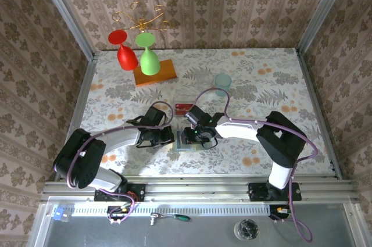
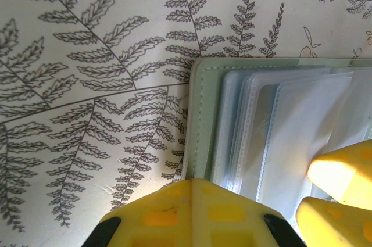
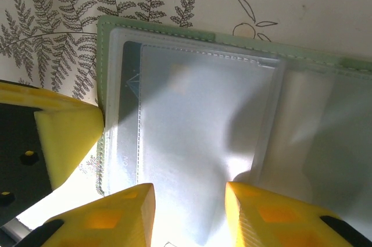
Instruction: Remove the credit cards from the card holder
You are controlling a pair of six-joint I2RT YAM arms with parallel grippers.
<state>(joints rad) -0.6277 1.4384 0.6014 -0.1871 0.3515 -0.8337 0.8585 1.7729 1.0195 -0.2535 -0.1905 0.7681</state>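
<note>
Extraction: left gripper [image 1: 169, 136] beside card holder [image 2: 203, 119], grip unreadable; right gripper [image 3: 190, 196] spread above pocket [image 3: 197, 113]; next you must pinch inside it

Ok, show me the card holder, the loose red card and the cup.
Card holder [image 3: 203, 125], right wrist view, on its clear inner pocket.
Red card [image 1: 184, 107], top view, on its middle.
Cup [image 1: 222, 83], top view, on its wall.
</note>
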